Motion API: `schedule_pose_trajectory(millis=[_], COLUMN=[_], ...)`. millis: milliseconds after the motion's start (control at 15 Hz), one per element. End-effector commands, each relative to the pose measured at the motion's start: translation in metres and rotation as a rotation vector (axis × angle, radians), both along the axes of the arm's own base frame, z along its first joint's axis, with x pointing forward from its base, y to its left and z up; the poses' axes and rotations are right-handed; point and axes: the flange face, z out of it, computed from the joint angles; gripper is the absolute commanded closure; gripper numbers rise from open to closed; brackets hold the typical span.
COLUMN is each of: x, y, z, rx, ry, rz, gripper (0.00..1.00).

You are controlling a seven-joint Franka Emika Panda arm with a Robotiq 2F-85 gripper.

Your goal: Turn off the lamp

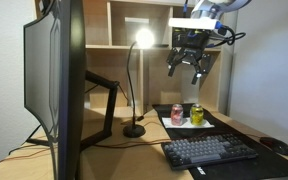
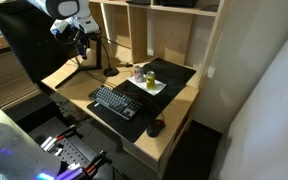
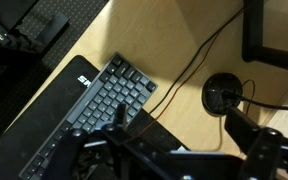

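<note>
The slim black lamp stands on the wooden desk with its head point(image 1: 144, 38) glowing, a thin curved stem and a small round base point(image 1: 134, 130). The base also shows in an exterior view point(image 2: 110, 71) and in the wrist view point(image 3: 224, 95). My gripper point(image 1: 187, 68) hangs in the air with its fingers open and empty, level with the lamp head and to the side of it, above the desk. It is also in an exterior view point(image 2: 84, 45). In the wrist view the open fingers point(image 3: 181, 121) frame the desk beside the lamp base.
A large monitor point(image 1: 54, 80) on a thick black arm point(image 1: 104, 95) stands beside the lamp. A keyboard point(image 1: 209, 150) lies on a dark mat, with a mouse point(image 1: 277, 146) beside it. A red can point(image 1: 177, 114) and a yellow can point(image 1: 197, 114) sit on a white plate. Shelves stand behind.
</note>
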Motion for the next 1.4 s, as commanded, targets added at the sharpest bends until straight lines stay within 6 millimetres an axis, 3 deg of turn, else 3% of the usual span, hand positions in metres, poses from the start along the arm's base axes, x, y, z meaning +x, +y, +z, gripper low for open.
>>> schedule_pose_trajectory(millis=[0,333,400,667,867,1133,1333], x=[0.031,0.082,0.060,0.080,0.085,0.117,0.145], y=[0.007,0.016,0.010,0.015,0.030,0.055,0.051], z=[-0.029,-0.040,-0.039,-0.042,-0.073,-0.112,-0.114], rx=[-0.009,-0.024,-0.023,-0.018,-0.121,-0.151,-0.113], ry=[0.009,0.002,0.007,0.008,0.027,-0.038,-0.026], rz=[0.084,0.051,0.067,0.058,0.114,0.050,-0.013], gripper=[0.00,0.00,0.00,0.00,0.00,0.00,0.00])
